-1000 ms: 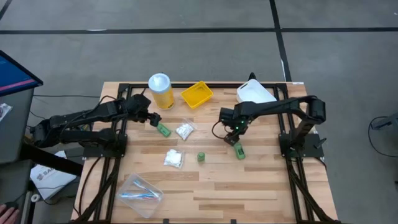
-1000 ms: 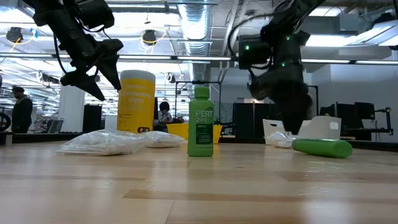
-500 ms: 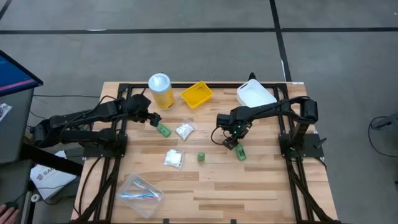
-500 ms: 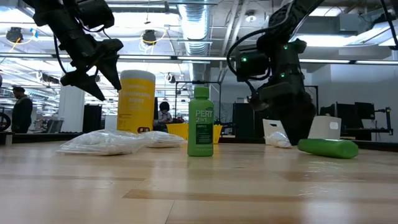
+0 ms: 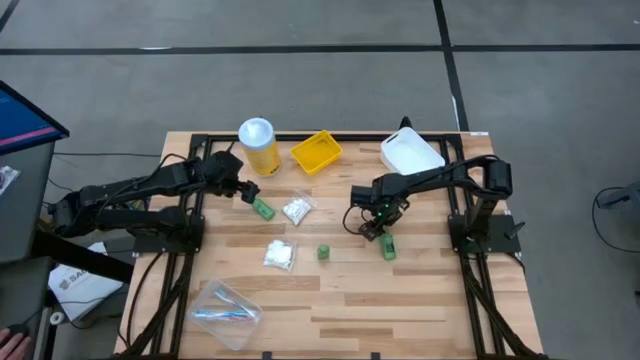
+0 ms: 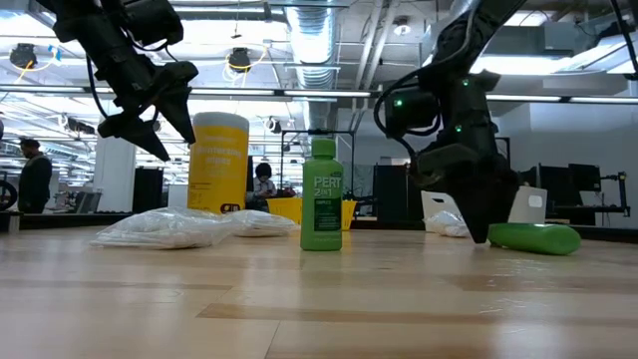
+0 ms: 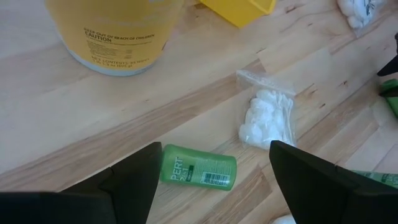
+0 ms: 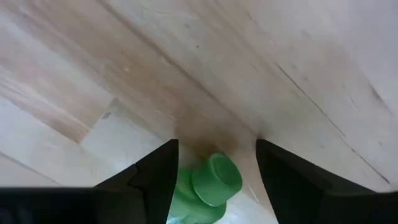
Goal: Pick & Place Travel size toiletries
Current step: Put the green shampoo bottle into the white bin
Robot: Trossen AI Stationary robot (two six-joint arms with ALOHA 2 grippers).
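The right gripper [image 5: 374, 231] was low over the surface [image 5: 420, 300], its fingers [image 8: 149, 180] spread apart to either side of the cap end of a green bottle [image 5: 386, 246] lying flat, not closed on it. The left gripper [image 5: 249, 196] hung above a second bottle [image 5: 263, 208] lying near the yellow jar [image 5: 258, 144], its fingers [image 7: 134, 180] likewise apart and holding nothing. A third bottle [image 5: 324, 252] stood upright mid-surface, with two packets [image 5: 296, 210] [image 5: 279, 254] beside it and a clear bin of toothbrushes [image 5: 226, 313] toward the front-left corner.
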